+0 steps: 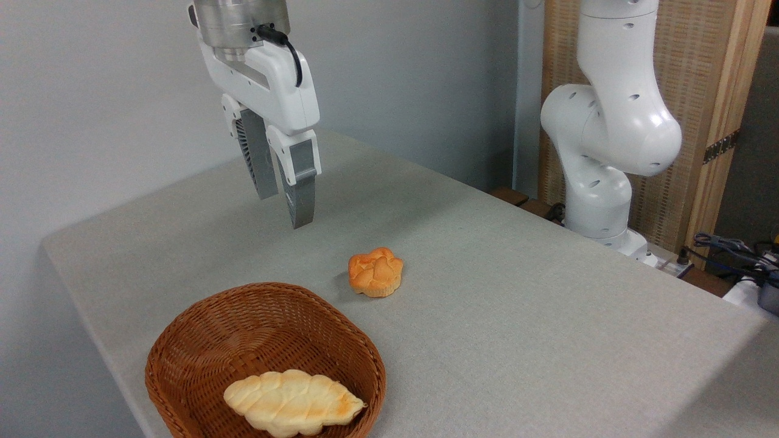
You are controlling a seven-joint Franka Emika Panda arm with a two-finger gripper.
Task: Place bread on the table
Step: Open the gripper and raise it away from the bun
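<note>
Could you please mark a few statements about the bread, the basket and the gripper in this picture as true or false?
1. The small orange bun lies on the grey table, outside the wicker basket. True.
2. The gripper is clamped on the bun. False: it hangs in the air above the table, up and to the left of the bun, holding nothing.
3. The pale braided loaf lies inside the basket. True.
4. The basket holds two pieces of bread. False: only the braided loaf is in it.
5. The bun touches the basket rim. False: a strip of bare table separates them.
</note>
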